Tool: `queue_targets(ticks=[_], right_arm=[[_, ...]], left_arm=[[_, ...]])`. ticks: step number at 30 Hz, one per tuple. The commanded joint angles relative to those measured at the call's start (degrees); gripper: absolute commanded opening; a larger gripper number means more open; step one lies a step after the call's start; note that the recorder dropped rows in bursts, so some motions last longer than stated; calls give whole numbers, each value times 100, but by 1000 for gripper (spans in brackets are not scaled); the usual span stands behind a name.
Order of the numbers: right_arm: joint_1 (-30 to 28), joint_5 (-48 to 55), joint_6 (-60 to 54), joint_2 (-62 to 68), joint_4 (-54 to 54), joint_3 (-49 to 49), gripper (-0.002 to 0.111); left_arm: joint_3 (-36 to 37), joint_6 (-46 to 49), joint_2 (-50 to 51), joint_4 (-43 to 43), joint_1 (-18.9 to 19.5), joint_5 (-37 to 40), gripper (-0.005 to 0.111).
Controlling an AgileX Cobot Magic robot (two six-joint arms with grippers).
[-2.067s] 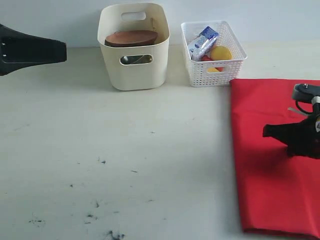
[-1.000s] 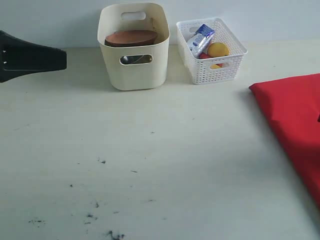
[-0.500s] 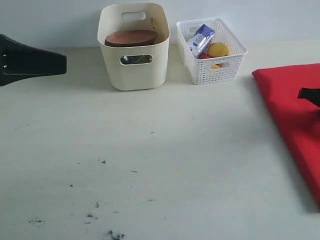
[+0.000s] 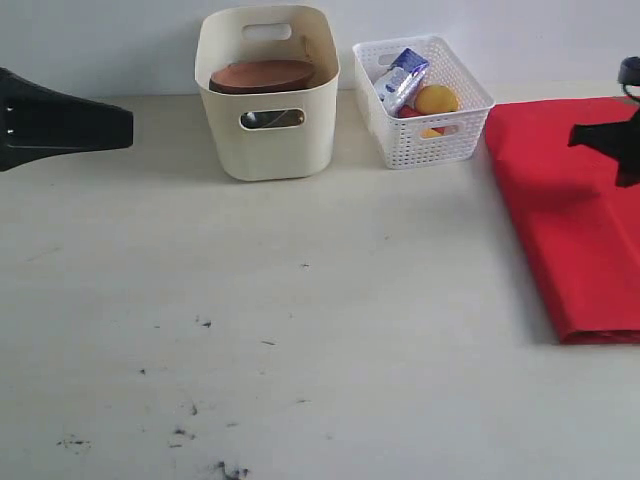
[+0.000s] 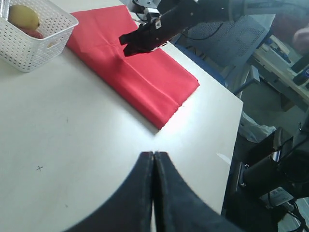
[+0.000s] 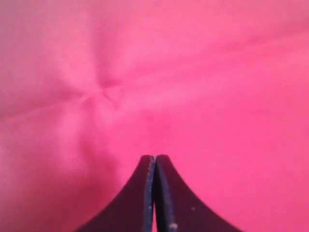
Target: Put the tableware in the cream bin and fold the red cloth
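Note:
The red cloth lies folded into a strip at the right of the table, and shows in the left wrist view too. My right gripper hovers over its far end, shut with nothing between the fingers, and the right wrist view shows it close above the creased cloth. The cream bin stands at the back and holds the brown wooden plate. Steel glints through its handle cutout. My left gripper hangs shut and empty at the far left, well clear of the table.
A white lattice basket stands right of the cream bin, with a blue-white milk carton and a lemon in it. The basket almost touches the cloth's far corner. In the left wrist view the table's edge runs just past the cloth.
The red cloth has swung from slanted to a straighter strip that reaches further back, its near edge now in view. My right gripper moved toward the back. The left arm stayed still.

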Motion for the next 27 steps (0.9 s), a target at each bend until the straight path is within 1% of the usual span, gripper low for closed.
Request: queue_targets(ticks=[1, 3, 7, 10, 13, 17, 20, 24, 27], right_arm=[[-424, 417, 572, -525, 7, 347, 0], [-565, 287, 579, -605, 7, 696, 0], [-561, -393, 554, -522, 7, 1341, 0], [-433, -617, 437, -183, 116, 1371, 0], [-224, -634, -66, 173, 314, 1028, 0], [-36, -623, -139, 594, 327, 358, 0], [-27, -589, -177, 892, 371, -166, 0], [-27, -270, -195, 1187, 485, -851, 0], [-27, 134, -203, 1175, 624, -1167, 0]], left_arm=[[14, -51, -38, -44, 19, -25, 0], [14, -51, -38, -44, 19, -25, 0], [14, -39, -38, -44, 19, -25, 0], [14, -40, -38, -44, 19, -25, 0], [14, -40, -38, -44, 19, -25, 0], [14, -64, -38, -44, 19, -25, 0], [14, -74, -38, -44, 19, -25, 0], [14, -74, -38, -44, 19, -25, 0], [14, -74, -38, -44, 19, -25, 0]])
